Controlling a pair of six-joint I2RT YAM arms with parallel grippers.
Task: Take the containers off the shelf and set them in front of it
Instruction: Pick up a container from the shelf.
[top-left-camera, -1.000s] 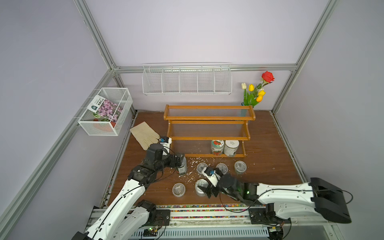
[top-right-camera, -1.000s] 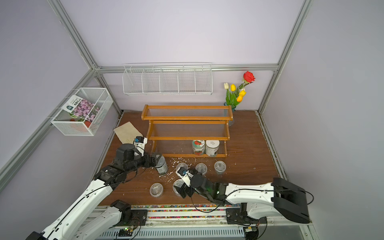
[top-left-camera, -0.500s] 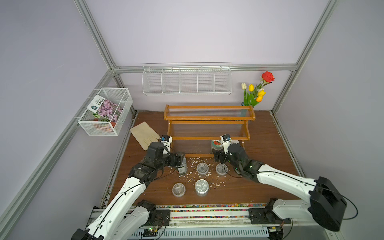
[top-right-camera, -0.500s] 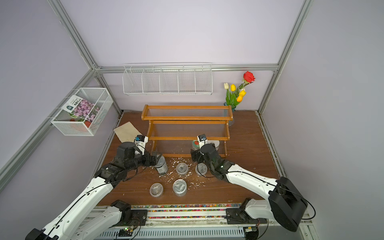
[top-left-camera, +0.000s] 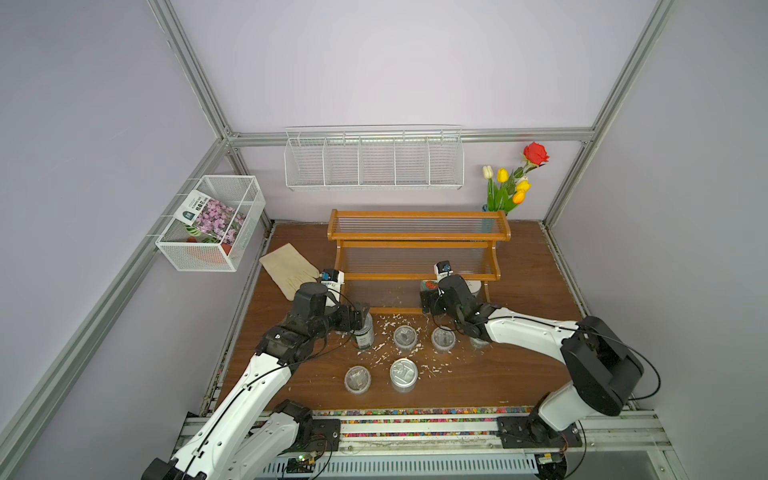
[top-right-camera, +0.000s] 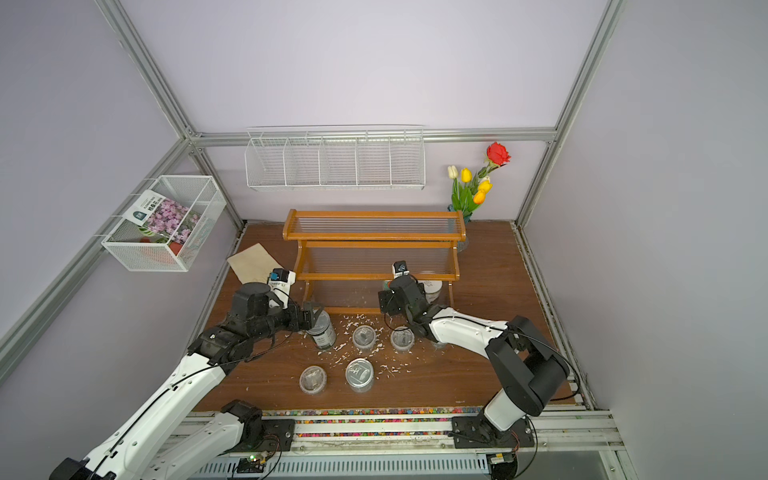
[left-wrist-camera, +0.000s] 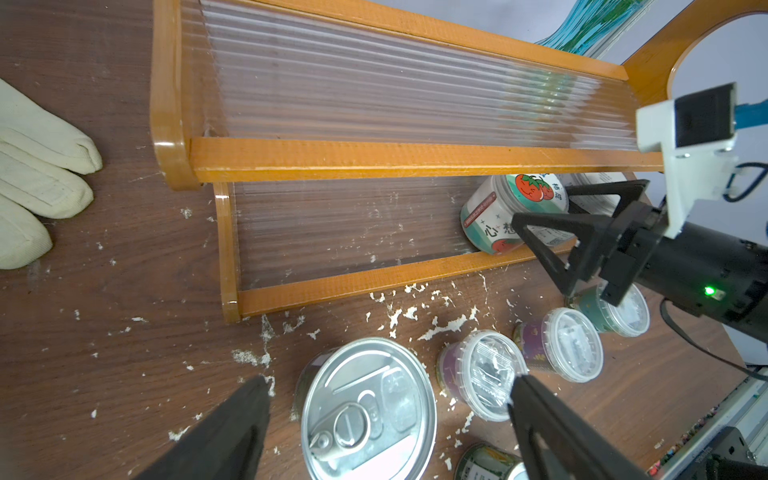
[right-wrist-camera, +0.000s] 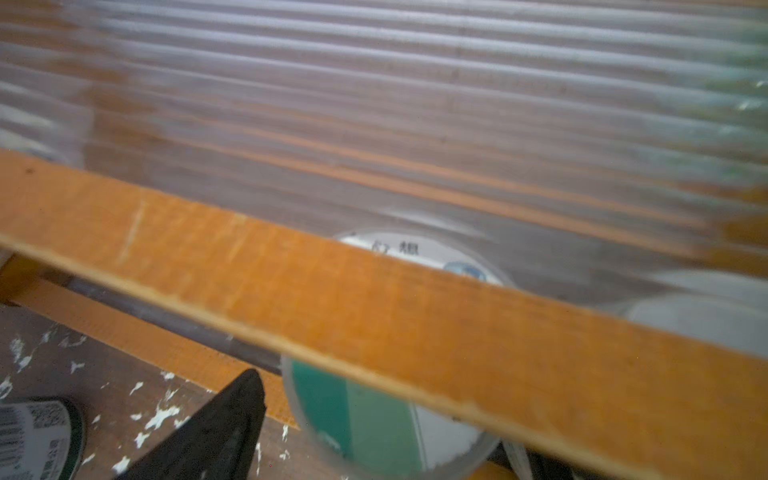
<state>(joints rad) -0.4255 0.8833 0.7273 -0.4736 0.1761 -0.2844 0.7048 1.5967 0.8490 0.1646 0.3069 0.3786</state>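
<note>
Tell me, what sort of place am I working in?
Probably a robot test cell dressed as a pantry nook: bare walls in an aluminium frame, a wooden shelf, a wall-hung wire basket, flowers.

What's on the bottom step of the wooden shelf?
A strawberry-label jar and a white-lidded jar. The right arm partly hides them from above.

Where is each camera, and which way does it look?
Top views: high at the front, looking down on the shelf; the left arm and right arm show.
Left wrist: on the left arm, facing the shelf's bottom tier and a silver tin; left fingers and right fingers show.
Right wrist: on the right arm, close to a shelf rail, facing the red-fruit jar; one finger shows.
Both wrist views share that jar.
</note>
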